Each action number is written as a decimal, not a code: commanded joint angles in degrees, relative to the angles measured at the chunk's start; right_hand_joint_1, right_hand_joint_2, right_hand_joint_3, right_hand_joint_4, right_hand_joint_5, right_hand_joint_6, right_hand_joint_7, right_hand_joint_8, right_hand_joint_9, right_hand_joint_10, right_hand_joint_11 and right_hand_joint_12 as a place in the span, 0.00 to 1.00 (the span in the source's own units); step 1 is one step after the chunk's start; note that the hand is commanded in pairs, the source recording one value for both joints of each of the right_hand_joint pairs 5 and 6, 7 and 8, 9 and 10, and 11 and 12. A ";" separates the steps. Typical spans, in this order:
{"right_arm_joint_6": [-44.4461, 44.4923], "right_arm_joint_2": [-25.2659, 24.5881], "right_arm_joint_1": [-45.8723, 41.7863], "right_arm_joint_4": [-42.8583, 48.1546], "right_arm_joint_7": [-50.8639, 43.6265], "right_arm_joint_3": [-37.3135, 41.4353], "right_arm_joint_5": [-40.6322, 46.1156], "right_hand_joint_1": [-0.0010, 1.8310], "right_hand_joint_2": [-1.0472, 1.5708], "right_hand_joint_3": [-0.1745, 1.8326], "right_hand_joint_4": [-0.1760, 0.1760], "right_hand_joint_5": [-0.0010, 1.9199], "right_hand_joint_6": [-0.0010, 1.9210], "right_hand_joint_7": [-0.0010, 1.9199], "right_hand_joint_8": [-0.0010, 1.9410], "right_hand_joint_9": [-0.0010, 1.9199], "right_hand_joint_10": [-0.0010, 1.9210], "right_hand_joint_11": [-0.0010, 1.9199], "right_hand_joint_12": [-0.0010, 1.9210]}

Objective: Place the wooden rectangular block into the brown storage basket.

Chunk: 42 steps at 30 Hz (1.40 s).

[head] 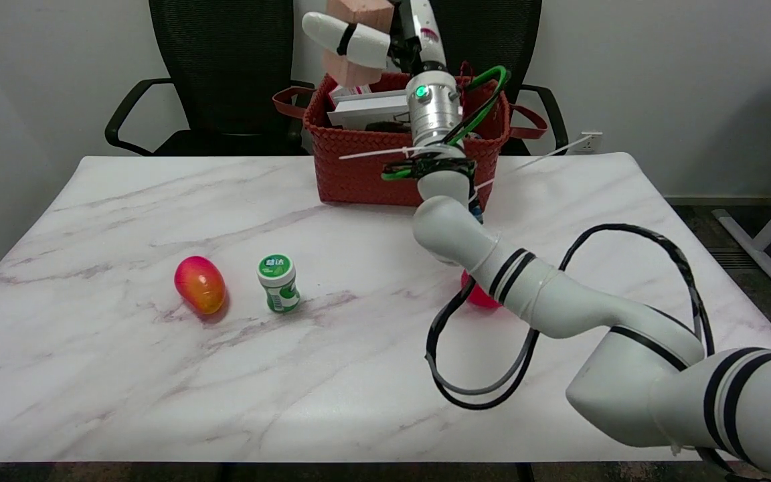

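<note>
A wooden block (pixel 359 13) is sitting in the grip of the robot's right hand (pixel 365 33), with white fingers (pixel 345 37) wrapping across its front. The hand is holding it in the air, above the back left part of the brown basket (pixel 385 167) directly below. The carrying step looks nearly done; next comes lowering and letting go inside, clear of the boxes (pixel 369 107) already there. Nearer the camera on the worktop (pixel 124 375), a mango (pixel 199 284) and a green bottle (pixel 278 282) are standing well apart from the hand.

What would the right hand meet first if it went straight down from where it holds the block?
Probably the white box inside the brown basket; the right hand holds the wooden block above it, though depth is unclear.
</note>
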 commanded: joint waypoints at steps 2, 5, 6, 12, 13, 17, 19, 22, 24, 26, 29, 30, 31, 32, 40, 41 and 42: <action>-2.19 4.08 7.77 -7.88 -0.73 2.41 -0.43 0.61 0.60 0.13 0.50 0.64 0.64 0.89 0.88 0.79 0.79 0.64 0.64; -2.67 4.37 9.36 -10.48 -0.73 2.52 -0.43 0.61 0.60 0.13 0.50 0.64 0.64 0.89 0.88 0.79 0.79 0.64 0.64; -2.80 4.43 9.93 -11.59 -0.73 2.52 -0.43 0.61 0.60 0.14 0.50 0.64 0.64 0.89 0.88 0.78 0.78 0.64 0.64; -3.09 4.40 12.52 -17.62 -0.73 2.51 -0.43 0.60 0.58 0.13 0.50 0.64 0.64 0.87 0.86 0.77 0.77 0.62 0.62; -3.09 4.35 12.81 -18.35 -0.70 2.52 -0.43 0.60 0.58 0.13 0.50 0.64 0.64 0.87 0.86 0.77 0.77 0.62 0.62; -3.41 4.32 14.41 -22.06 -0.60 2.52 -0.36 0.59 0.58 0.10 0.50 0.63 0.63 0.86 0.85 0.77 0.77 0.62 0.62; -3.44 4.16 15.10 -24.51 -0.25 2.52 -0.07 0.59 0.58 0.10 0.50 0.63 0.63 0.86 0.85 0.76 0.76 0.62 0.62; -3.53 3.88 16.40 -28.11 -0.17 2.97 0.12 0.59 0.58 0.10 0.50 0.63 0.63 0.86 0.85 0.76 0.76 0.61 0.61; -3.57 3.66 16.92 -29.65 -0.17 3.44 0.12 0.59 0.58 0.10 0.50 0.63 0.63 0.85 0.84 0.76 0.76 0.61 0.61; -3.60 3.47 17.65 -31.56 -0.17 3.88 0.12 0.59 0.58 0.09 0.50 0.62 0.62 0.85 0.84 0.75 0.75 0.61 0.61; -4.23 3.47 19.03 -34.53 -0.39 3.88 0.12 0.58 0.59 0.08 0.50 0.60 0.60 0.84 0.83 0.75 0.75 0.61 0.61; -4.56 3.47 19.38 -35.49 -0.25 3.88 0.10 0.57 0.59 0.09 0.50 0.59 0.59 0.84 0.83 0.74 0.74 0.59 0.59; -5.29 3.47 19.95 -37.13 -0.21 3.88 0.08 0.57 0.59 0.09 0.50 0.59 0.59 0.84 0.83 0.74 0.74 0.58 0.58; -5.85 3.47 20.35 -38.11 -0.17 3.88 0.12 0.56 0.60 0.09 0.50 0.59 0.59 0.84 0.83 0.74 0.74 0.58 0.58; -7.25 5.10 20.98 -42.05 -0.65 3.87 -0.31 0.53 0.62 0.10 0.50 0.58 0.58 0.80 0.79 0.69 0.69 0.51 0.51; -7.36 5.17 21.01 -42.48 -0.68 3.87 -0.35 0.52 0.63 0.10 0.50 0.58 0.58 0.80 0.79 0.68 0.68 0.50 0.50; -7.78 5.25 21.11 -43.18 -0.73 3.87 -0.35 0.51 0.64 0.09 0.50 0.59 0.59 0.80 0.79 0.67 0.67 0.48 0.48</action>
